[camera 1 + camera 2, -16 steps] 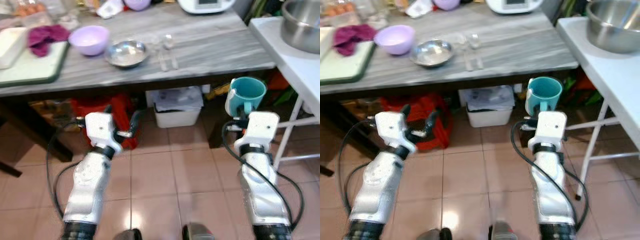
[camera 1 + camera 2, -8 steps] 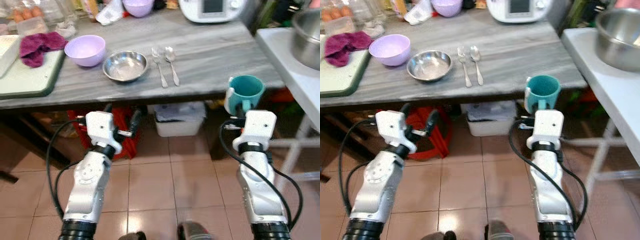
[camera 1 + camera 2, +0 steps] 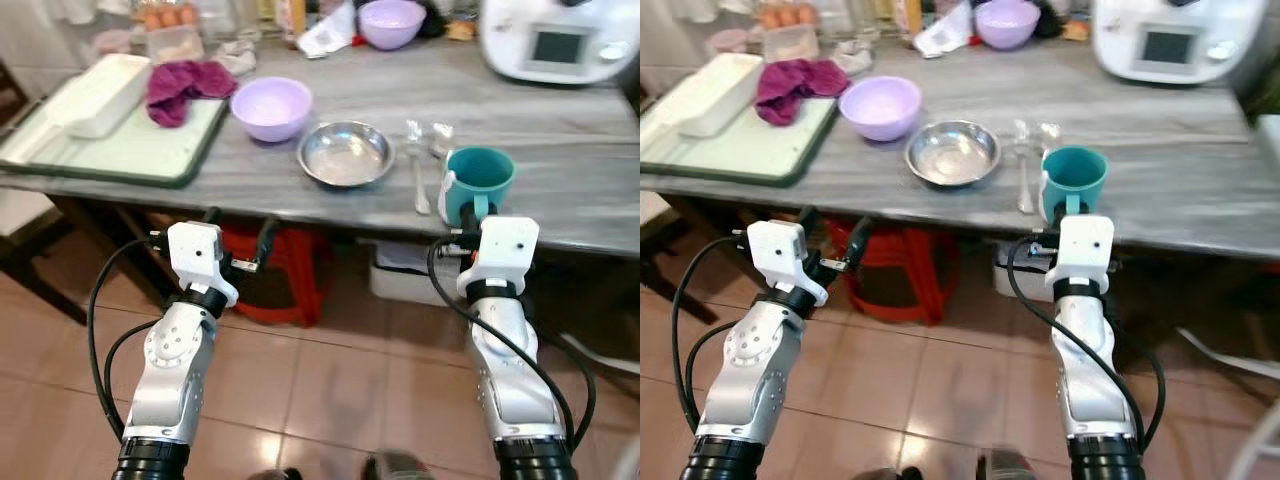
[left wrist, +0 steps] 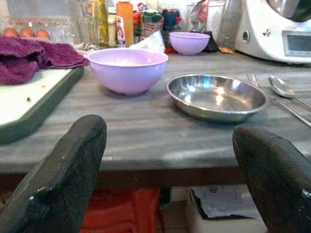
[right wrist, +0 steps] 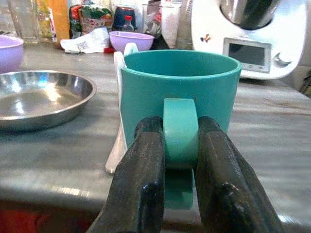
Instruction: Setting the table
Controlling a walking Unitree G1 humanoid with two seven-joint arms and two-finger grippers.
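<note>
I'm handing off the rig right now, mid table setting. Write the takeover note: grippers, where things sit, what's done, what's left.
Right gripper: shut on the teal mug by its handle, held at the table's front edge, right of the cutlery.
Left gripper: open, holding nothing, low in front of the grey table.
On the table: steel bowl, fork and spoon right of it, lilac bowl to its left.
Done: bowl and cutlery laid.
Left: set the mug down beside the cutlery and release.
</note>
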